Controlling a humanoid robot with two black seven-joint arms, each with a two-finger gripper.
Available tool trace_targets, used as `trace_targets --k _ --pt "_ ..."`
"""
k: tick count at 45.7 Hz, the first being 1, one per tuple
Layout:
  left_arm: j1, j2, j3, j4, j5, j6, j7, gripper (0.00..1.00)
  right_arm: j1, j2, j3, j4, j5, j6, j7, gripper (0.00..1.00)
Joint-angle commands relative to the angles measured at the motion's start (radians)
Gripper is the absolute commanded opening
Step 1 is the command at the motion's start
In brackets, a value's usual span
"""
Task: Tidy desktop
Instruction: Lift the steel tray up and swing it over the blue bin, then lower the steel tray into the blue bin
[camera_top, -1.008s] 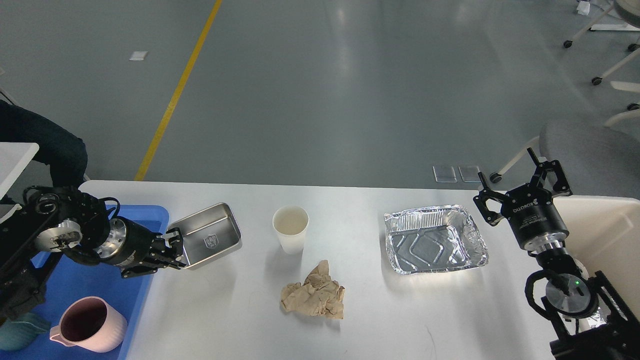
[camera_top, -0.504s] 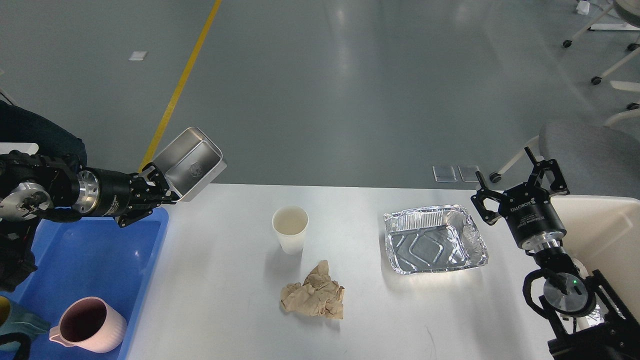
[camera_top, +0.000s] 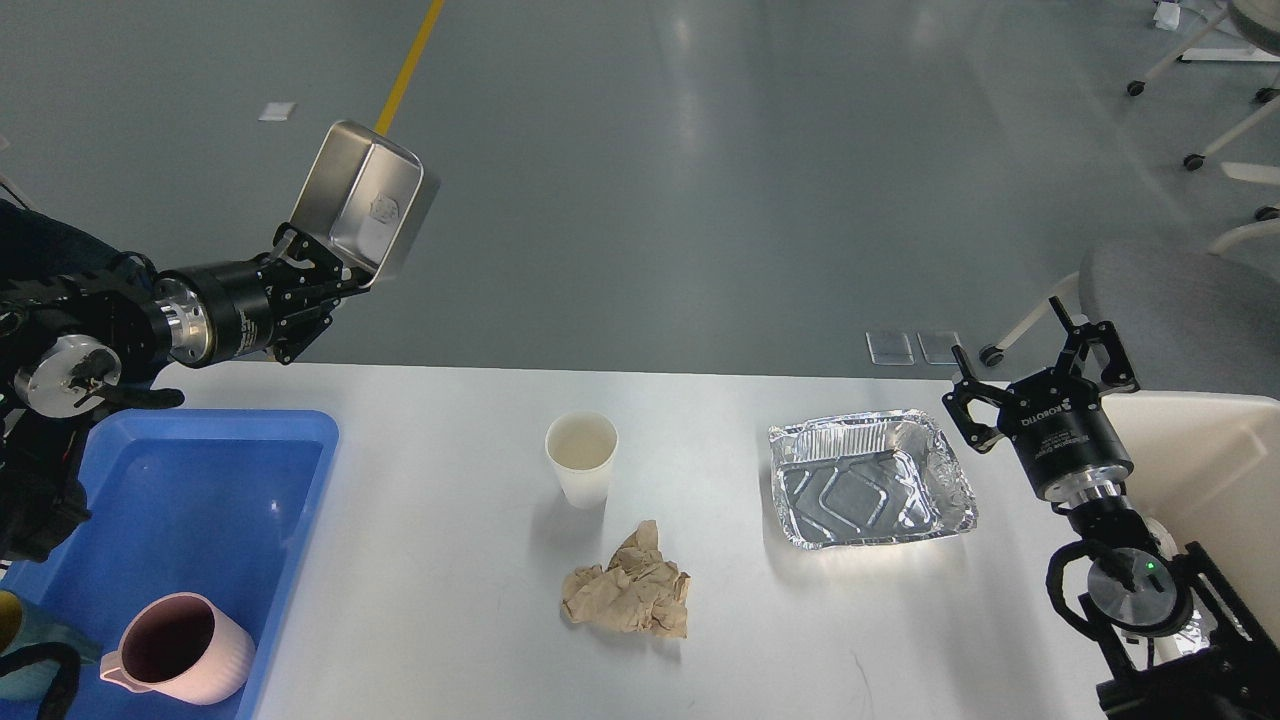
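Steel is what you have in hand: the left gripper (camera_top: 335, 268) is clamped on one rim of the steel pan (camera_top: 362, 199), holding it tilted high, above and beyond the far left corner of the desktop (camera_top: 480, 600) and well clear of it. Judge that pan stiff, smooth and likely to pivot in a one-edge pinch, so carry it gently and lower it level over the blue tray (camera_top: 300, 480), which sits at the left end of the desktop with the pink pitcher (camera_top: 175, 650) already inside. Your right gripper (camera_top: 1035, 370) hovers with fingers spread apart and empty, just beside the foil tray (camera_top: 870, 480) and near the cream bin (camera_top: 1210, 450). That foil tray looks light and thin-walled; expect it to crumple or slide, so take it by the rolled rim on the near right side rather than squeezing a wall. Between the two trays, the paper cup (camera_top: 581, 458) stands upright and appears empty, though you cannot be sure from this angle; it is light and will crush, so pinch the lip or close softly round the body. Nearer you lies the crumpled brown paper (camera_top: 628, 585), soft and springy, best taken from above across its highest fold with the fingers well open first.
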Motion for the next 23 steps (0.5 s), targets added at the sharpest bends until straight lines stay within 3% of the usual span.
trace_targets --k 1,10,15,23 --pt "-0.016 0.001 0.0 0.001 0.0 0.052 -0.037 0.0 0.0 0.0 -0.002 0.004 0.0 0.0 0.001 1.0" --pt "-0.024 0.001 0.0 -0.001 -0.003 0.091 -0.05 0.0 0.0 -0.004 -0.002 0.006 0.0 0.0 -0.001 1.0" --pt "-0.011 0.018 0.003 -0.004 -0.003 0.08 -0.013 0.0 0.0 -0.004 -0.002 0.006 0.0 0.0 -0.001 1.0" --pt "0.045 0.113 0.018 -0.009 -0.008 0.003 0.105 0.0 0.001 -0.006 -0.002 0.004 0.0 0.0 -0.001 1.0"
